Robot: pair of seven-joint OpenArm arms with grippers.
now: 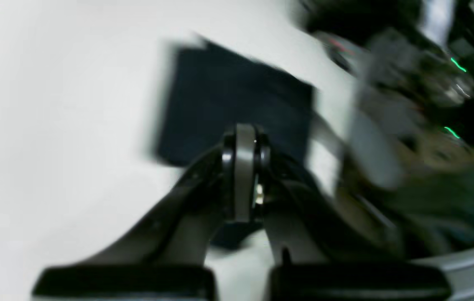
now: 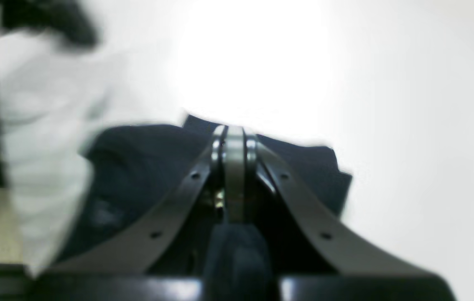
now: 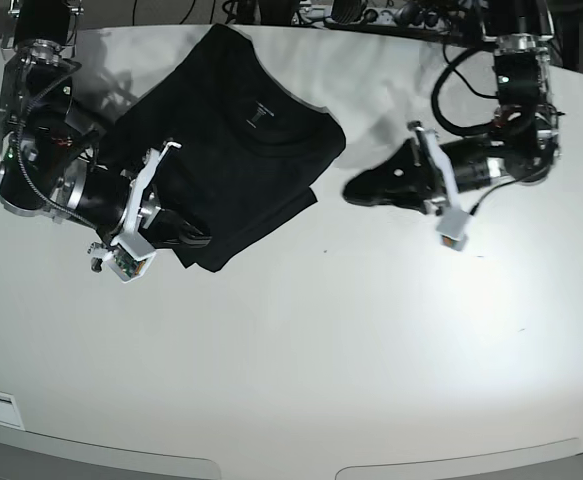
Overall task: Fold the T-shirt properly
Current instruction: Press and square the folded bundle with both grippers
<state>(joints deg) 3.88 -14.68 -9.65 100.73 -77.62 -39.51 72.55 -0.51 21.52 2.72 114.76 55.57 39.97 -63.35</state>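
The black T-shirt (image 3: 241, 150) lies folded into a rough rectangle at the back left of the white table (image 3: 371, 350), neckline with a small grey mark (image 3: 258, 115) facing up. My right gripper (image 3: 191, 238) sits at the shirt's near left edge. In the blurred right wrist view its fingertips (image 2: 235, 138) are pressed together over the dark cloth (image 2: 136, 167), with no cloth between the fingers. My left gripper (image 3: 353, 190) hangs over bare table just right of the shirt. In the left wrist view it (image 1: 245, 136) is shut and empty, with the shirt (image 1: 237, 92) beyond it.
Cables and equipment (image 3: 371, 15) line the table's back edge. The arm bases stand at the back left (image 3: 36, 60) and back right (image 3: 521, 60). Bare white table stretches across the front half.
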